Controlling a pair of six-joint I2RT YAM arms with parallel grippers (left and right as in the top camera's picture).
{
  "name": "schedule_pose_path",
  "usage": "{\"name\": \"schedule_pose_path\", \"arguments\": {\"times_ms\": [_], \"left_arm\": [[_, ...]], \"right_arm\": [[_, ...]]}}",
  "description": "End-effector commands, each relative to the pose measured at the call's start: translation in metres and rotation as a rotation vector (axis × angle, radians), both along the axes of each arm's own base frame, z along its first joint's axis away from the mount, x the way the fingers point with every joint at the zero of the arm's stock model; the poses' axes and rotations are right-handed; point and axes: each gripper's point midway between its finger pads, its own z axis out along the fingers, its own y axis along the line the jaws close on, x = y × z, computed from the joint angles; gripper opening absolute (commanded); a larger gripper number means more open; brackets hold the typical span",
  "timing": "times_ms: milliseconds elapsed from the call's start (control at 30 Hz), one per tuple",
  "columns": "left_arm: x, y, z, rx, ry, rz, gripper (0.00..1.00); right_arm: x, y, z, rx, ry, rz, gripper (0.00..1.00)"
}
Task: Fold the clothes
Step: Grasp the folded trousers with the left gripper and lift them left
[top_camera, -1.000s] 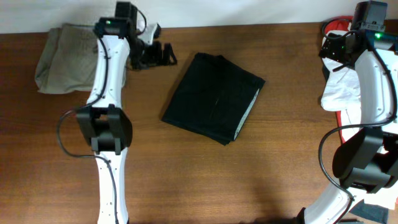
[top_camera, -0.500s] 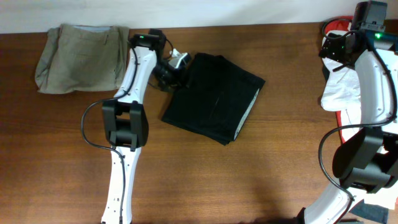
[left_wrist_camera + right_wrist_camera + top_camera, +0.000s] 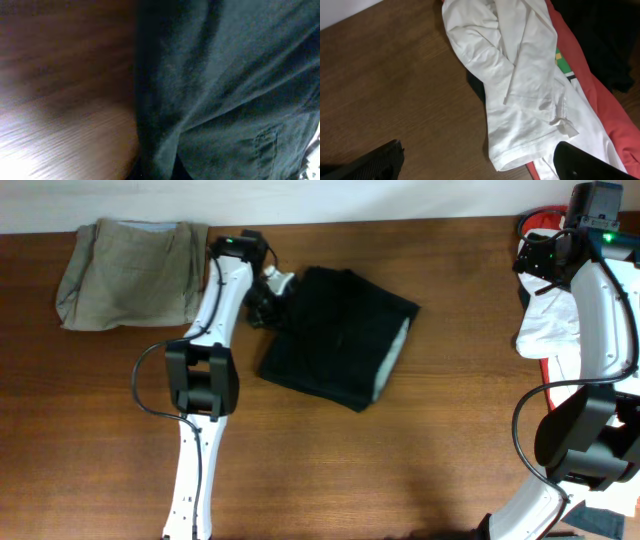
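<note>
Clothes (image 3: 330,350): black one (image 3: 345,330), khaki one (image 3: 128,272) at 10 o'clock folded; white one (image 3: 548,330), red one (image 3: 600,105) outstanding; left gripper (image 3: 268,295) jaws not legible, right gripper (image 3: 477,167) jaws apart.

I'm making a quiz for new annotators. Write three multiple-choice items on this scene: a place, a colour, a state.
1. Where on the table is the khaki garment? A) centre B) left end C) right end
2. What colour is the garment under the white garment? A) khaki B) blue C) red
3. How is the right gripper? A) open, empty B) shut on white cloth C) shut on red cloth
Answers: B, it lies left of the black garment; C, a red garment shows beneath the white; A, its fingers stand apart above the cloth.
</note>
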Motion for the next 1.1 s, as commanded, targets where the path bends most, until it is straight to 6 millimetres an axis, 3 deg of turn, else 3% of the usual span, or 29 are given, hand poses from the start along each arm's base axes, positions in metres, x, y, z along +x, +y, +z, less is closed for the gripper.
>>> {"name": "schedule_pose_path", "arguments": {"times_ms": [0,133,233,300,600,800,1067], "left_arm": [[0.034,0.075,0.025,0.096,-0.102,0.140,0.01],[0.049,0.131,0.061,0.108,-0.186,0.248,0.01],[0.054,0.174,0.069,0.218,-0.217,0.347,0.01],[0.055,0.188,0.073,0.225,-0.230,0.374,0.01],[0.060,0.233,0.108,0.407,-0.349,0.428,0.01],[0.066,0.262,0.170,0.419,-0.502,0.535,0.01],[0.073,0.266,0.198,0.414,-0.592,0.556,0.01]], "right_arm": [[0.001,-0.001,0.010,-0.020,-0.017,-0.002,0.99],[0.001,-0.001,0.010,-0.019,-0.017,-0.002,0.99],[0.001,-0.001,0.010,-0.019,-0.017,-0.002,0.99],[0.001,-0.001,0.010,-0.020,-0.017,-0.002,0.99],[0.001,-0.001,0.010,-0.019,-0.017,-0.002,0.99],[0.001,-0.001,0.010,-0.020,-0.017,-0.002,0.99],[0.001,-0.001,0.010,-0.019,-0.017,-0.002,0.99]]}}
